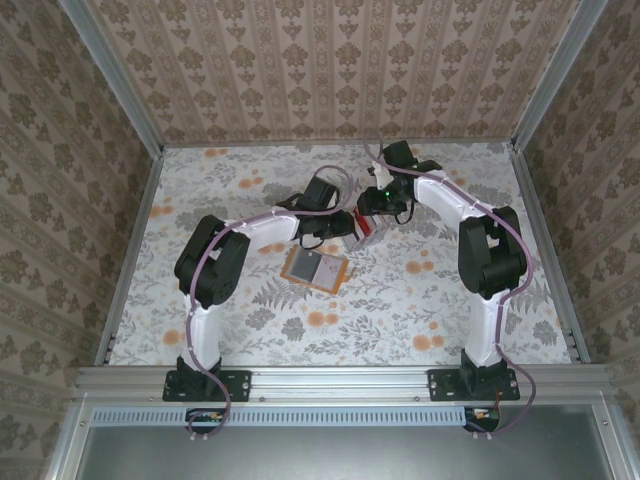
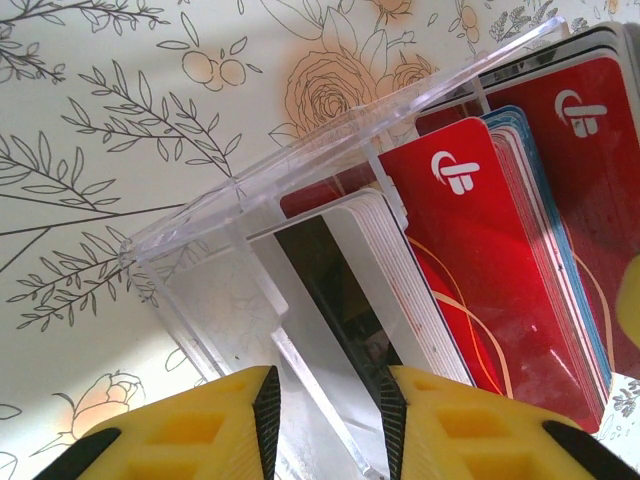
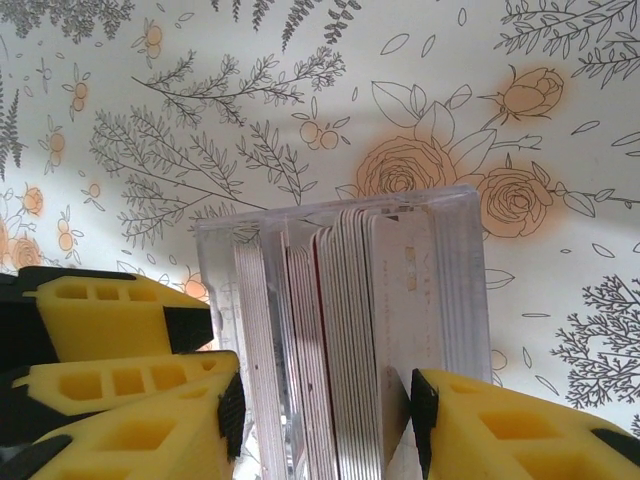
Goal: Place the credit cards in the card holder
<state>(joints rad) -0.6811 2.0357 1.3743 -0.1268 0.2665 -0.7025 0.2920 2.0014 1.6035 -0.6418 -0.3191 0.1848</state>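
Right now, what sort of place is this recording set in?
Probably an enclosed lab test cell, not a home: beige patterned-wallpaper walls, a silver aluminium frame rail, and a floral-print tabletop.

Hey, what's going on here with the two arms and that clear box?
Both arms reach to the middle of the table. The left gripper has its fingers on either side of a wall of a clear plastic box packed with upright cards, mostly red. The right gripper straddles the same stack. Whether either is squeezing is hard to tell. The orange wallet lies open on the table nearby, apart from both grippers.
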